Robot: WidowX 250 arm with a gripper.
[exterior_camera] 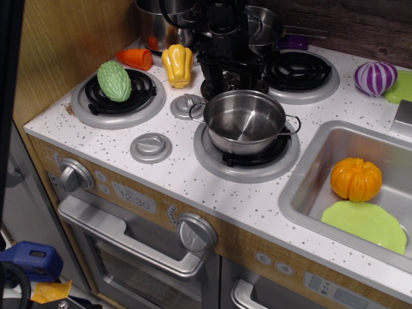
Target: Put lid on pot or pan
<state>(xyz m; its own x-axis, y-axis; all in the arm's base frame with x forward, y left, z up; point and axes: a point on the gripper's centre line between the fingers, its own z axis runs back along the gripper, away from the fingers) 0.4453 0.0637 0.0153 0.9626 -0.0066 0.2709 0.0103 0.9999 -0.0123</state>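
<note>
The gripper (pixel 232 77) is down over the lid (pixel 248 84), which lies on the worktop (pixel 187 180) just behind the pot (pixel 243 121). Whether its fingers grip the knob, I cannot tell. A poor hold could drop the lid or knock the pot's rim. One lid, one low pot, four burners, several dials.

You saw pot (pixel 244 121): shiny steel, upright, open, frame centre | lid (pixel 233 84): dark-domed, lay just above pot, mostly hidden.
</note>
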